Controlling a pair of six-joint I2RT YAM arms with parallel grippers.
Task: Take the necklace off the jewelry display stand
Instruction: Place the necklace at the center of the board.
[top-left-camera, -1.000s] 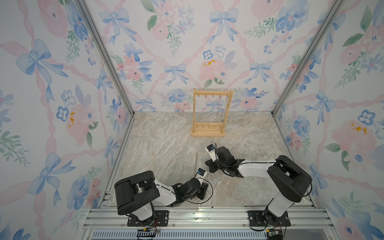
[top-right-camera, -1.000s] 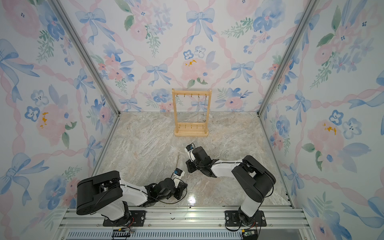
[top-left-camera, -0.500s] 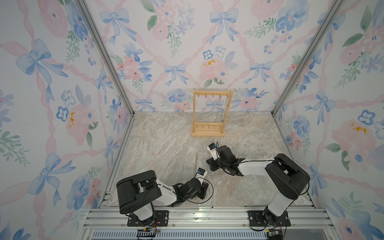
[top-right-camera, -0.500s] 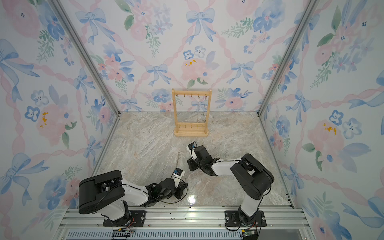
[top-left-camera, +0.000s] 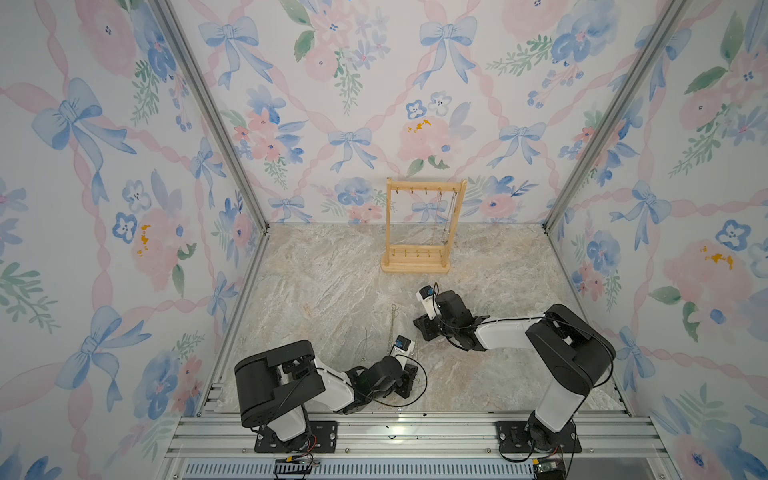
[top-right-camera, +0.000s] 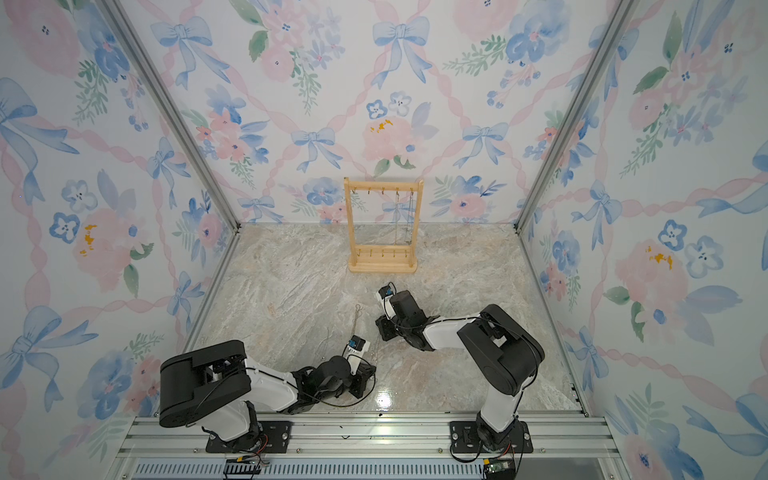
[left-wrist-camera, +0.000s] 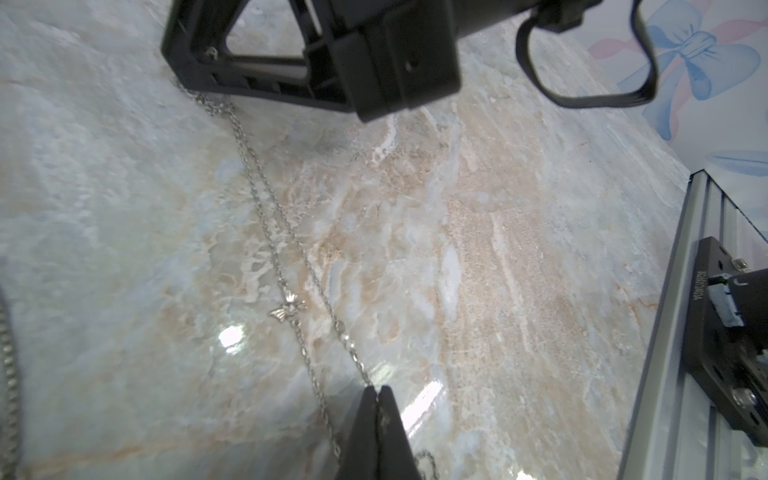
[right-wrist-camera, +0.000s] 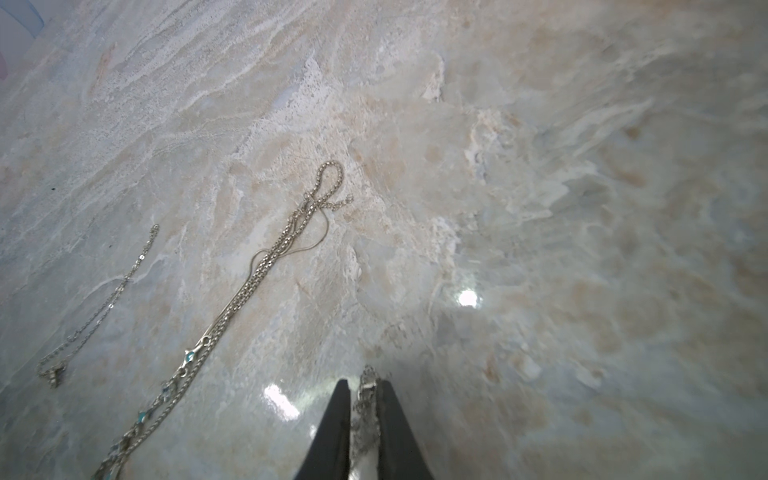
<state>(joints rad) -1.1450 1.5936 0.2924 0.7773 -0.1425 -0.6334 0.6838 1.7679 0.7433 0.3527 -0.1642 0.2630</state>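
Note:
The pine jewelry display stand stands at the back of the floor, with thin chains hanging from its right-hand hooks. A silver necklace with a small winged charm lies stretched on the marble between my two grippers. My left gripper is shut on one end of its chain, low near the front rail. My right gripper is down at the floor. Its jaws stand a narrow gap apart with the bunched other end of the chain lying between them.
Several other chains lie on the floor to the left of the grippers: a thick looped bundle and a thin one, also seen as faint lines. Aluminium rail runs along the front. Patterned walls close in three sides.
The right gripper's jaws have parted a little around the chain. Both arms have stayed almost where they were.

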